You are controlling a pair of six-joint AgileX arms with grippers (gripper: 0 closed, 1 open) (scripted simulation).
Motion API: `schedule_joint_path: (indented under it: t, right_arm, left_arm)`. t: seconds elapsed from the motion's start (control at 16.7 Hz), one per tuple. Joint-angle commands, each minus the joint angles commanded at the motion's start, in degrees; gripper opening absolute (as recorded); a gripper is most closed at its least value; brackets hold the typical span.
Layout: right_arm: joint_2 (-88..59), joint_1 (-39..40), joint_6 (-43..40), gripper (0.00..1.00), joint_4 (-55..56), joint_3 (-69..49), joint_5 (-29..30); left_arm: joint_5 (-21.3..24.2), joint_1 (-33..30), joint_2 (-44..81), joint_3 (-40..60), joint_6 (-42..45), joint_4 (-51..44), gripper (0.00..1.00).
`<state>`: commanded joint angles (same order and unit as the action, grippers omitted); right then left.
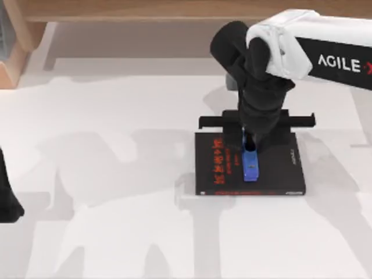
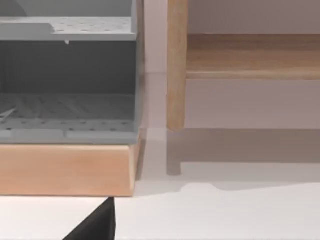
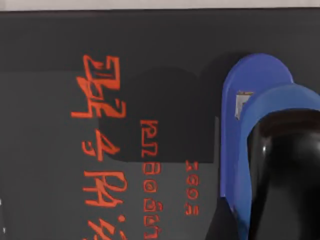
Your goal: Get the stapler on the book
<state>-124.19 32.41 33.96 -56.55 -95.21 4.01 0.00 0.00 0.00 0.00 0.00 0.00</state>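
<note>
The black book (image 1: 279,168) with red lettering lies flat on the white table, right of centre. The small blue stapler (image 1: 250,165) lies lengthwise on its cover, just right of the lettering. My right gripper (image 1: 250,142) reaches straight down over the stapler's far end and is shut on it. In the right wrist view, a matt black fingertip shows at the left side of the blue stapler (image 3: 250,80), which sits low over the book (image 3: 50,150). My left arm (image 1: 6,197) is parked at the table's left edge.
A wooden rail (image 1: 145,9) runs along the back of the table. A wood-framed grey rack (image 2: 65,100) and a wooden post (image 2: 176,65) stand at the back left. Open white tabletop (image 1: 116,232) stretches to the left of and in front of the book.
</note>
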Motion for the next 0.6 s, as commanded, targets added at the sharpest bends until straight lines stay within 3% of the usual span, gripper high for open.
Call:
schedule_joint_path:
  t: [0.36,0.6]
  right_arm:
    - [0.00,0.00,0.00,0.98,0.00,0.00,0.00]
    - [0.00,0.00,0.00,1.00,0.00,0.00,0.00]
  left_arm:
    - [0.00,0.00,0.00,0.00,0.00,0.00,1.00]
    - [0.00,0.00,0.00,0.00,0.00,0.00,1.00]
